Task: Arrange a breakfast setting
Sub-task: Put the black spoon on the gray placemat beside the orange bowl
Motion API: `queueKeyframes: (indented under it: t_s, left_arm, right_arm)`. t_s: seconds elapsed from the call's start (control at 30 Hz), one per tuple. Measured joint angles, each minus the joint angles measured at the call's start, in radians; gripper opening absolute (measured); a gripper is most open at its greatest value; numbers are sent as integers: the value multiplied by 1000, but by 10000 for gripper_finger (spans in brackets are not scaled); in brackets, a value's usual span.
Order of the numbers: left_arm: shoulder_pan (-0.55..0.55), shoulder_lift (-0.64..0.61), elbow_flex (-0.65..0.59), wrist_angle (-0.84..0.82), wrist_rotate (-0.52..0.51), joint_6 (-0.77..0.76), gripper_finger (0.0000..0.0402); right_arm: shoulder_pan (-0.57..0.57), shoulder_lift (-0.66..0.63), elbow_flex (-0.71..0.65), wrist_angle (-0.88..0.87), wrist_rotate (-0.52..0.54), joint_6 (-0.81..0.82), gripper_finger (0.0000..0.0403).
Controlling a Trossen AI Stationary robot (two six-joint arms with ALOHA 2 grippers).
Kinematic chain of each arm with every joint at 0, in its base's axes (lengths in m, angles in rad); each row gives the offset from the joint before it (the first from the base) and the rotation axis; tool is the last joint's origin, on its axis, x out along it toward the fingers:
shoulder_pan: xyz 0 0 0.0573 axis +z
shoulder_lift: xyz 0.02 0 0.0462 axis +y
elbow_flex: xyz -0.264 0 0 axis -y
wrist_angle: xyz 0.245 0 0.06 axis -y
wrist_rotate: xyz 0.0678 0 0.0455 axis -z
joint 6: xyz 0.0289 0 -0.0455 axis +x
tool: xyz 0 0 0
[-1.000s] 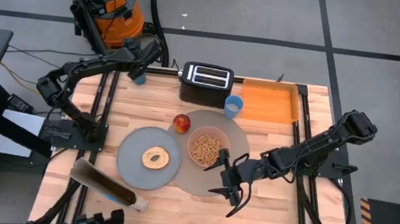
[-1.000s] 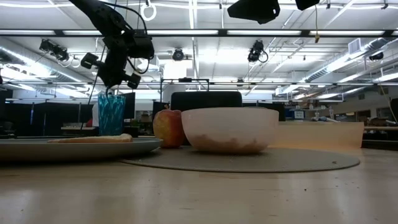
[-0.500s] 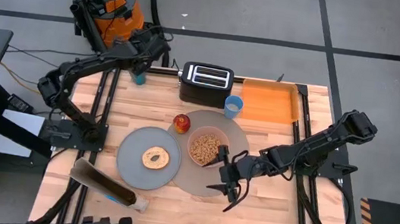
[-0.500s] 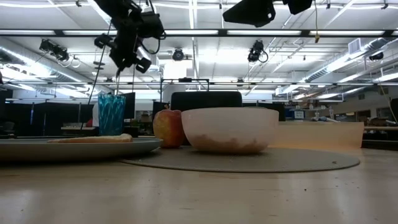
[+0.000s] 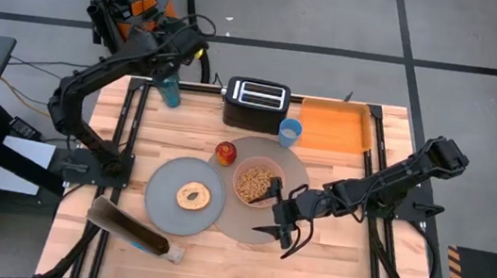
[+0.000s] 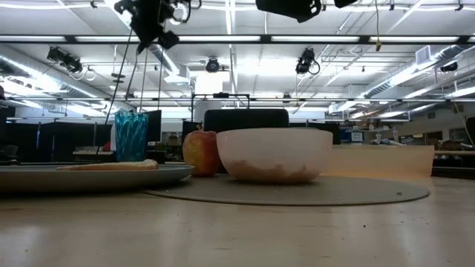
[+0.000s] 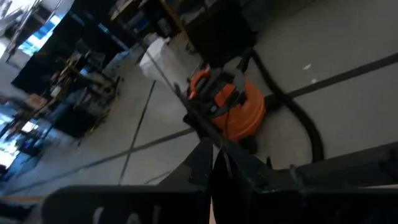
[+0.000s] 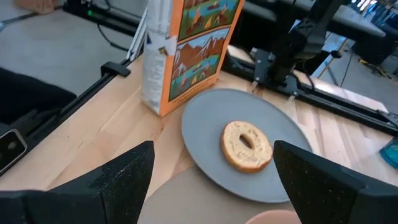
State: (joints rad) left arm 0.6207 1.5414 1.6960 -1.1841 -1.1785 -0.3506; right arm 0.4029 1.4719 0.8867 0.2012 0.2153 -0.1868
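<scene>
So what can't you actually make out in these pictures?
Toaster, low view: the bowl and apple hide its lower part.
Bagel, low view: only a sliver shows over the plate rim.
Cereal box, right wrist view: one end is cut off by the picture's edge.
Bowl's contents, high view: the pieces are too small to identify.

A tan round bagel (image 5: 192,195) lies on a grey-blue round plate (image 5: 161,202). The red apple (image 5: 225,152) shows a yellow patch. The cardboard box (image 8: 186,48) carries orange mountain artwork.
</scene>
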Motion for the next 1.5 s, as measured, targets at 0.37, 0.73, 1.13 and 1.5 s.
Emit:
queueKeyframes:
  t_s: [0.37, 0.73, 1.13, 1.5]
  left_arm:
    - [-238, -1, 283, -52, 3, 22, 30]
    - [-684, 4, 245, 117, -54, -77, 30]
    - [-914, 5, -121, 1219, -17, 519, 30]
    - [-920, 5, -289, 1658, 138, 670, 30]
  right_arm:
    - [-35, 0, 0, 128, 88, -18, 336]
    - [19, -4, 0, 565, 427, -335, 323]
    - [-10, -6, 0, 789, 554, -524, 271]
    - [-84, -6, 0, 809, 575, -603, 194]
